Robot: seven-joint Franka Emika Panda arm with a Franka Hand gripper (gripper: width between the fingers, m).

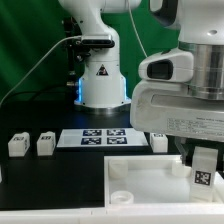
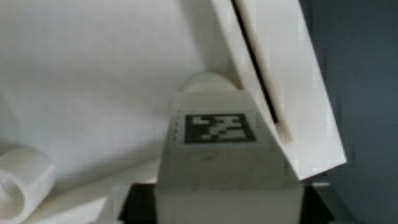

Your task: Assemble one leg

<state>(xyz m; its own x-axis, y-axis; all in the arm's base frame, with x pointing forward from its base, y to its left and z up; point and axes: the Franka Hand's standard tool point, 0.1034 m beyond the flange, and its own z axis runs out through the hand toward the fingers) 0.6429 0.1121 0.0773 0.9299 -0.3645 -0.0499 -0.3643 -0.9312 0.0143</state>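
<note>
My gripper [image 1: 203,160] is at the front right of the exterior view, shut on a leg [image 1: 203,172], a white stubby block with a square marker tag. It holds the leg over the right part of the large white tabletop [image 1: 145,185]. In the wrist view the leg [image 2: 219,130] stands between the dark fingers [image 2: 146,205] of the gripper [image 2: 222,208], its tip close to the tabletop's [image 2: 89,90] edge. A round corner socket [image 2: 22,182] shows partly. Three more legs lie on the black table: two at the left [image 1: 17,145] [image 1: 45,144], one at the right [image 1: 160,142].
The marker board [image 1: 100,137] lies on the table behind the tabletop. The arm's white base [image 1: 100,75] stands at the back. The black table [image 1: 50,185] lies to the tabletop's left.
</note>
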